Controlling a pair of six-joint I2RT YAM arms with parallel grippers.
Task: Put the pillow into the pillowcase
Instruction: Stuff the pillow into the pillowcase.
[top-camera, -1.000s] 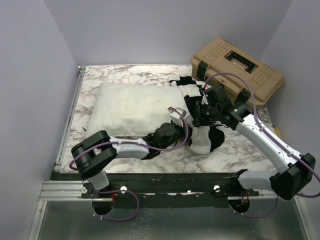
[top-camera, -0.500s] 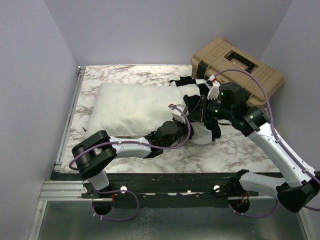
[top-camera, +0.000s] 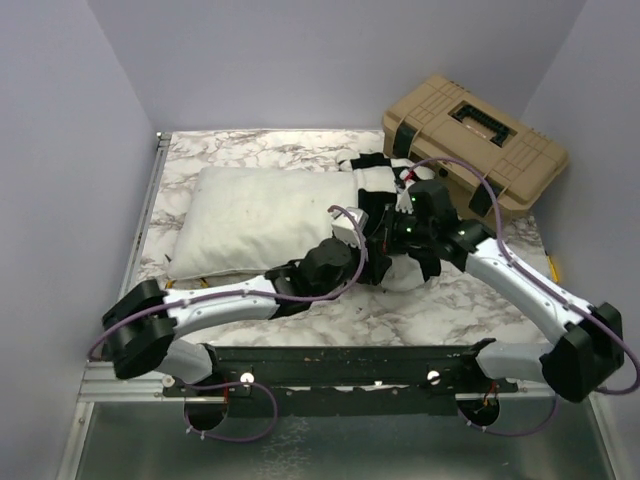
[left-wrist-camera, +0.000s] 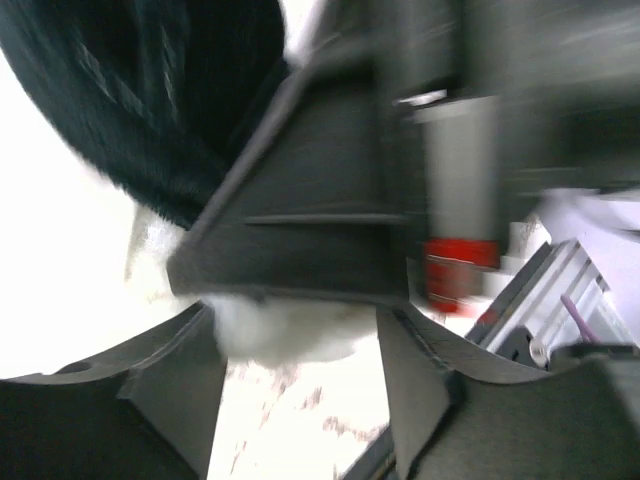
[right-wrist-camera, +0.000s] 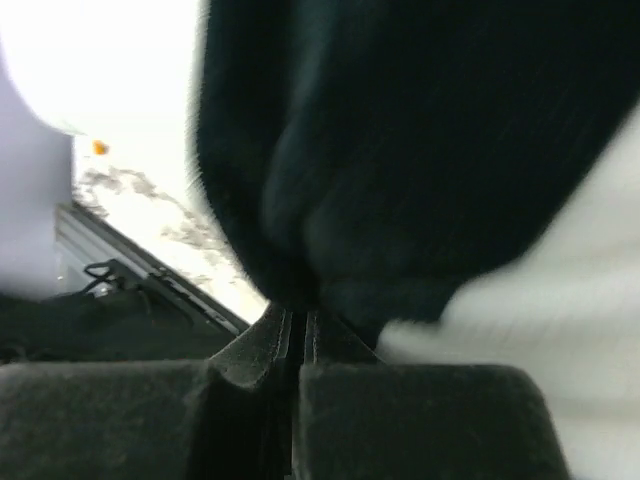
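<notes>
A: Since a second ago your left arm (top-camera: 220, 298) has risen a little and your right arm (top-camera: 520, 275) has dipped toward the bundle.
B: From above, you see the pillow (top-camera: 260, 215) lying on the left of the surface (top-camera: 250, 145). Its right end meets the bunched pillowcase (top-camera: 375, 180), just beside the tan toolbox (top-camera: 475, 135).
A: In your left wrist view, the left end effector (left-wrist-camera: 295, 340) stands apart, gripping nothing, with white fluff and blurred black ahead.
B: In your right wrist view, the right end effector (right-wrist-camera: 297, 325) is closed, pinching a black fold of pillowcase.
</notes>
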